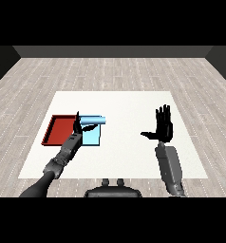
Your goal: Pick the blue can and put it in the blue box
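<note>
Left hand (77, 124) of mine curls round the blue can (93, 120), held lying sideways over the blue tray (92, 137), beside the red tray (60, 130). White table (129, 156) lies bare toward my right hand (163, 127), raised upright, fingers spread apart.

Matt white table (129, 142), seemingly smooth

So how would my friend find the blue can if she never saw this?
Look at the white table and find the two trays side by side on its left part. The blue can lies on its side, held by the left hand over the light blue tray. It is the only round, tube-shaped thing there.
</note>
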### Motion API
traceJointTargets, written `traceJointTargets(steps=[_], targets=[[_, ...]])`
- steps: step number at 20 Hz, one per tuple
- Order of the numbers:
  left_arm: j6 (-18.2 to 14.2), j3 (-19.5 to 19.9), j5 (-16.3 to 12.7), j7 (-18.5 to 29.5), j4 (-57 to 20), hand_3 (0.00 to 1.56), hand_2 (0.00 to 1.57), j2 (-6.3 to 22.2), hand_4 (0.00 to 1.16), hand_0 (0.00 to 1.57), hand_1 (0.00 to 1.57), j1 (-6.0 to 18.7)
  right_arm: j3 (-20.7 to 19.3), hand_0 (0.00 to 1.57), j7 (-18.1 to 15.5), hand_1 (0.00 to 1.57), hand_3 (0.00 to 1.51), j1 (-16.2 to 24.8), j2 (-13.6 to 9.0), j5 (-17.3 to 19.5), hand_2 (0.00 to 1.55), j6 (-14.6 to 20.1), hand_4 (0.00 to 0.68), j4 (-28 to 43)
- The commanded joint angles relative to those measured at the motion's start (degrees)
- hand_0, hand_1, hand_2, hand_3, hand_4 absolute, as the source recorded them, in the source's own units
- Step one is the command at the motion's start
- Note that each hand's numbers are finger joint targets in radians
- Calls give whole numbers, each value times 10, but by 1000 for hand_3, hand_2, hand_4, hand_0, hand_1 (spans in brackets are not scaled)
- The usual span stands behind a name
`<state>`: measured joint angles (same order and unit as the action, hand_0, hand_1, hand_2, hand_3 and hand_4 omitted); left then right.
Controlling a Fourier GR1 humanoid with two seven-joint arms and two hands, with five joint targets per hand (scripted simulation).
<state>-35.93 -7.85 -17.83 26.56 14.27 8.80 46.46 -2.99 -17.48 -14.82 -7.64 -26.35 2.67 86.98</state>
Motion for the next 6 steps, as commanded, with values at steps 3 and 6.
traceJointTargets(steps=[3,6], targets=[[134,23,-33,148,131,0,0,-8,0,0,0,-23,15,0,10,0,0,4,-2,18,0,5,0,-1],[187,13,-43,172,212,0,0,-6,0,0,0,-72,30,0,-12,0,0,45,1,29,0,-16,0,-1]])
